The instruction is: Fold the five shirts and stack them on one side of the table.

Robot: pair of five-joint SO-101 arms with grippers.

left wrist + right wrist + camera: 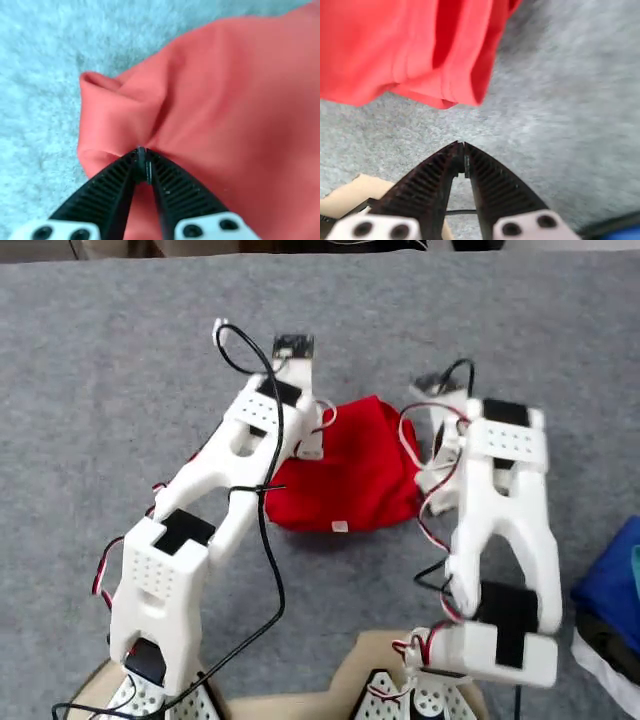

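Observation:
A crumpled red shirt (352,472) lies in the middle of the grey table (120,360). My left gripper (141,161) is shut on a pinched fold of the red shirt (225,100) near its edge; in the high view that gripper (307,443) sits at the shirt's left side. My right gripper (461,152) is shut with nothing in it, over bare table just off a hanging edge of the red shirt (410,50). The right arm (500,500) stands at the shirt's right side.
A pile of shirts, blue (612,585) on top of dark and white ones, lies at the table's right edge. A cardboard base (350,665) sits under the arms at the front. The table's far half and left side are bare carpet.

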